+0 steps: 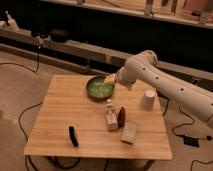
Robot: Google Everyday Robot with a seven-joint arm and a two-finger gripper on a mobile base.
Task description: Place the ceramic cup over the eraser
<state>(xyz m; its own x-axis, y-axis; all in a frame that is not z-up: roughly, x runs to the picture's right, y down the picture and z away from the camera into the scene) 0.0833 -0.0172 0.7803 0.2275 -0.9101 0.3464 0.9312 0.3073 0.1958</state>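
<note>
The ceramic cup (pixel 148 99), small, white and tapered, stands near the table's right edge. Far from it, the eraser (pixel 73 135), a slim black block, lies near the front left of the wooden table (pixel 65 100). My gripper (pixel 111 80) hangs at the end of the white arm (pixel 165 85), which reaches in from the right. It is over the right rim of the green bowl (pixel 99 88), left of the cup and apart from it. The gripper is open and holds nothing.
A white bottle-like figure (pixel 110 115) and a red-brown object (pixel 121 116) stand mid-table, with a pale rectangular block (pixel 129 133) in front of them. Cables (pixel 22 117) run across the floor on the left. A dark shelf wall (pixel 100 30) rises behind the table.
</note>
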